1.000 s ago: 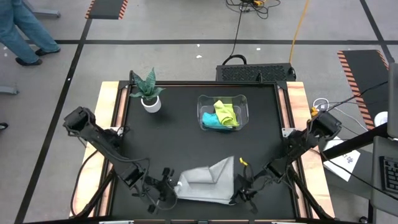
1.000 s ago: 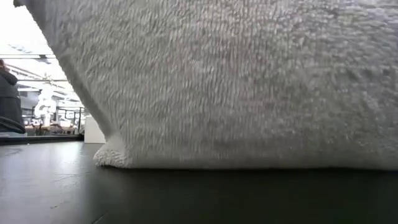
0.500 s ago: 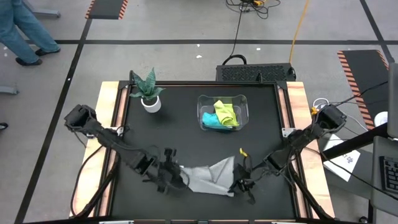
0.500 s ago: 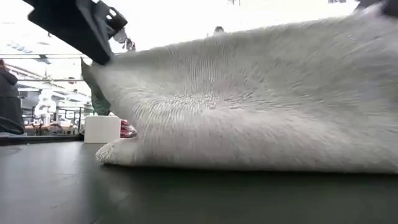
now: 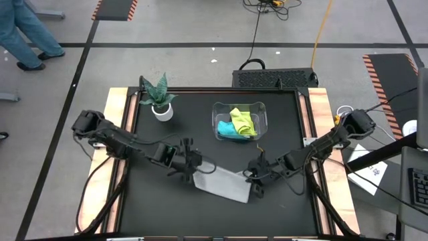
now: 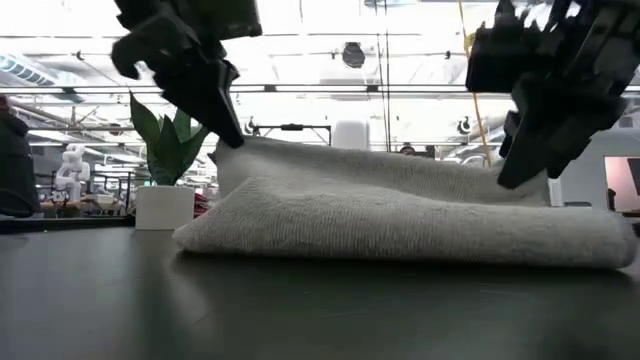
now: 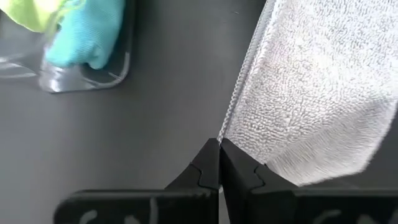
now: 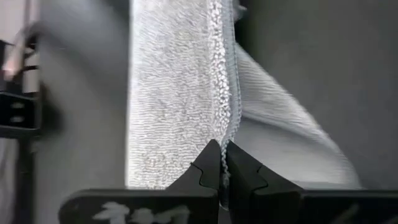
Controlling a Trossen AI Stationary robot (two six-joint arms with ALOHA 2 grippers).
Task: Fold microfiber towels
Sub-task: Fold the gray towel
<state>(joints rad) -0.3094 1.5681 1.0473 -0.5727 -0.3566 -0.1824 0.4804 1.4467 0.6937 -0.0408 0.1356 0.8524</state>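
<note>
1. Grey towel (image 5: 223, 183) lies folded over on the black desk (image 5: 194, 134), lower centre of the overhead frame, its far edge lifted off the surface at both ends.
2. Left hand (image 5: 192, 167), just left of centre in the overhead frame, is pinched together on the towel's left corner; its wrist camera shows the two dark fingers (image 7: 205, 168) closed on the stitched hem.
3. Right hand (image 5: 253, 175), just right of centre, is likewise clamped on the towel's right corner, with the hem running straight into its closed fingertips (image 8: 211, 163) in that arm's own view.
4. Table-level view shows the towel (image 6: 410, 215) as a low doubled layer across the middle of the frame, the left hand (image 6: 225, 128) gripping its raised edge at upper left and the right hand (image 6: 520, 170) at upper right.
5. Clear bin (image 5: 240, 121) stands above centre in the overhead frame, well apart from the grey towel, holding a yellow-green towel (image 5: 243, 120) and a teal towel (image 5: 227, 128); both also show in the upper left of the left wrist view, teal (image 7: 87, 34) beside yellow-green (image 7: 31, 12).
6. Potted plant (image 5: 160, 99) in a white pot sits at the desk's upper left corner.
7. Legs of a person (image 5: 23, 33) in jeans appear on the floor at the upper left edge of the overhead frame.
</note>
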